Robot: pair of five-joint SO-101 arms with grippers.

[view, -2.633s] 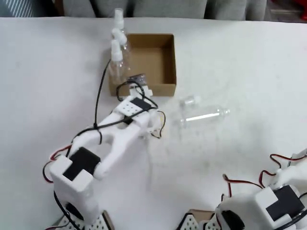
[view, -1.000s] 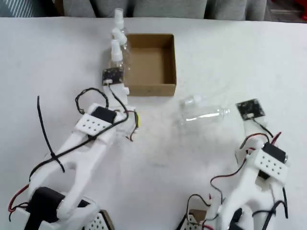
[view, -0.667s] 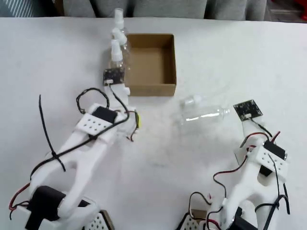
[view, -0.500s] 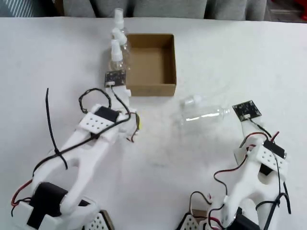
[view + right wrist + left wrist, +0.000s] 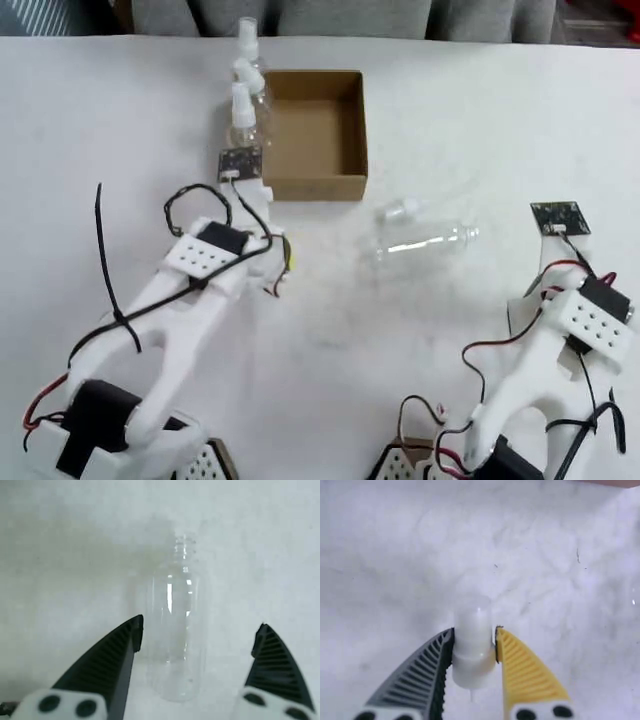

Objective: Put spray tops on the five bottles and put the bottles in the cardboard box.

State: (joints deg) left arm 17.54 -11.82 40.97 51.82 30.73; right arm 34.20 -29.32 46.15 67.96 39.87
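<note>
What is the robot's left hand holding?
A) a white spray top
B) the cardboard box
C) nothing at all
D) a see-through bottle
A: in the left wrist view, the left hand is shut on a white spray top, which is squeezed from both sides.

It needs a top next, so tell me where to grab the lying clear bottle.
I'd grip the clear bottle across its round middle, from above, one finger on each long side. It lies flat in front of the open right gripper, and this leaves the threaded neck free for capping.
</note>
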